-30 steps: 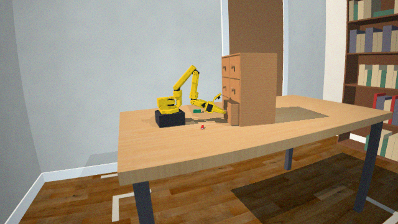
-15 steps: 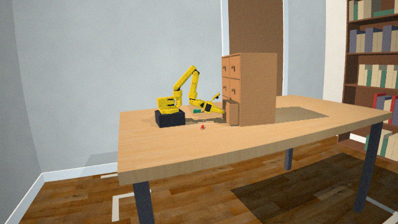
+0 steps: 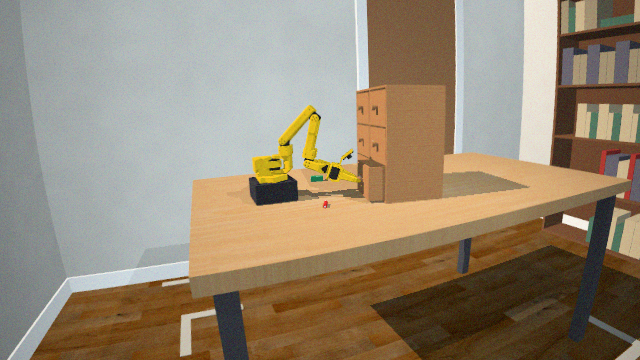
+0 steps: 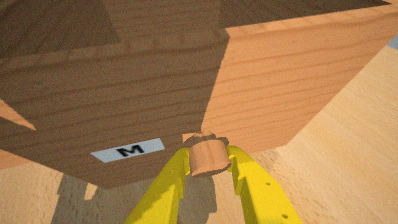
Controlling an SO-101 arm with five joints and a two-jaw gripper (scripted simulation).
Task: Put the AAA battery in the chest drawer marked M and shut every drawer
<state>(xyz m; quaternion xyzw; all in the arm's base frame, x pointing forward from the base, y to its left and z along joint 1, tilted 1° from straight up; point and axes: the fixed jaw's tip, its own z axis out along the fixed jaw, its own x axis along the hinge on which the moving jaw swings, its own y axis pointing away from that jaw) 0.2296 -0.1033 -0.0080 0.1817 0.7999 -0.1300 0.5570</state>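
Observation:
The wooden chest [image 3: 415, 140] stands upright on the table [image 3: 280, 240]. Its bottom drawer [image 3: 374, 182] [image 4: 100, 100], with a white label M [image 4: 128, 149], sticks out a little from the chest front. My gripper [image 3: 357, 179] [image 4: 209, 159] is low at that drawer front and shut on its round wooden knob [image 4: 208, 156]. A small red thing [image 3: 325, 204], which looks like the AAA battery, lies on the table in front of the arm, apart from the gripper.
A small green block [image 3: 316, 178] lies on the table behind the arm's forearm. The arm's black base [image 3: 273, 190] stands left of the chest. The other drawers of the chest look shut.

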